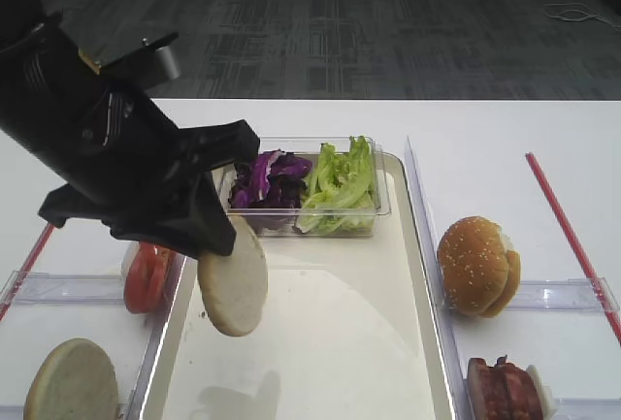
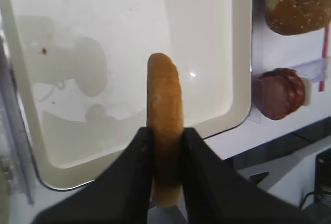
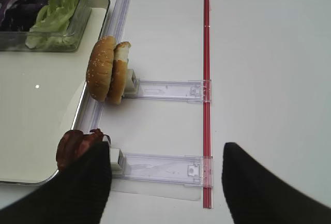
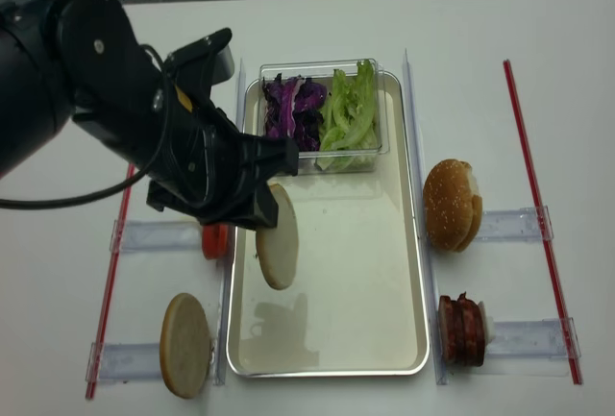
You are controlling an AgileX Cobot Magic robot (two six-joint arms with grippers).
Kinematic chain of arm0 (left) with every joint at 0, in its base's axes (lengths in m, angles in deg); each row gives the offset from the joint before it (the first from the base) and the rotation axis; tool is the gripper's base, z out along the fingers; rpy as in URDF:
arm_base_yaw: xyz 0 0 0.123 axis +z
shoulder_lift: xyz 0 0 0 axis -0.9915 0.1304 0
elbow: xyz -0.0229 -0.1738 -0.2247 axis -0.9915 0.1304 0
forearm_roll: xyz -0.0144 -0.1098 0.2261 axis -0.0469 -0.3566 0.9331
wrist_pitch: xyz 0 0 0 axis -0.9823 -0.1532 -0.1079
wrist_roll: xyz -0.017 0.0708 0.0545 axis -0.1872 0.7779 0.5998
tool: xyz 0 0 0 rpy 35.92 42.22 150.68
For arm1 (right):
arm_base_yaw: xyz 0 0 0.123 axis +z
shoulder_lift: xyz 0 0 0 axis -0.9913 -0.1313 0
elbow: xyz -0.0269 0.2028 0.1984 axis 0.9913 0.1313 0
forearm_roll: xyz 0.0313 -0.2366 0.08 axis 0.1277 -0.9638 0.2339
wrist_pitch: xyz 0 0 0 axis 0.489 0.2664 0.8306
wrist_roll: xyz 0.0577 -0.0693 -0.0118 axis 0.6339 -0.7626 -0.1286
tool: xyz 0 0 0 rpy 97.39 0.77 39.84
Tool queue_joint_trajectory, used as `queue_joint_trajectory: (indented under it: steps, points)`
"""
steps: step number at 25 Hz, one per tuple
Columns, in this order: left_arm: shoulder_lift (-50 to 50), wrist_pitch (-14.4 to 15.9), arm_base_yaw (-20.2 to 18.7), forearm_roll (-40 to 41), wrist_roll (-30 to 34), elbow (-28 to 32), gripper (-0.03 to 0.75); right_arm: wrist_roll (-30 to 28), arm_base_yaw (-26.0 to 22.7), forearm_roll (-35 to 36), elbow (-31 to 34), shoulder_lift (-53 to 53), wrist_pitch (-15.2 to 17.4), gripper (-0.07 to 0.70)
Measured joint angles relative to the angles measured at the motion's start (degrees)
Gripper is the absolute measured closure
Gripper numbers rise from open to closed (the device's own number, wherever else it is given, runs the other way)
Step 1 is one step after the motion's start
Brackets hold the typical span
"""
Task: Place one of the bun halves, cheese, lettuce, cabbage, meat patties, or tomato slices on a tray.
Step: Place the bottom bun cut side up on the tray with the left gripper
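In the first high view the left arm slants down from the upper left, and its end effector is clamped on a bun half that hangs on edge over the left part of the tray. At the tray's far end a clear tub holds purple cabbage on its left and lettuce on its right. Tomato slices stand just outside the tray's left rim; a second bun half lies near the tabletop's front left corner.

The right wrist view shows the right end effector with its fingers spread wide and nothing between them, high over the tabletop beside the tray's right rim. Meat patties and a sesame bun stand on edge in clear holders there.

The left wrist view shows both fingers pressed against the bun's flat faces, the tray's bare floor below.

In the realsense high view the gripped bun hangs above the tray's left side, about midway along.
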Motion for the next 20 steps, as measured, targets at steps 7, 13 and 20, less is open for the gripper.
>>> queue_joint_trajectory:
  steps: [7, 13, 20]
  points:
    - [0.0, -4.4, 4.2, -21.4, 18.2, 8.3, 0.566, 0.0, 0.0, 0.0, 0.0, 0.0, 0.0, 0.162]
    - [0.0, -5.7, 7.8, -39.6, 34.1, 14.7, 0.566, 0.0, 0.0, 0.0, 0.0, 0.0, 0.0, 0.162]
    - [1.9, -2.8, 7.9, -54.1, 47.2, 18.9, 0.566, 0.0, 0.0, 0.0, 0.0, 0.0, 0.0, 0.162]
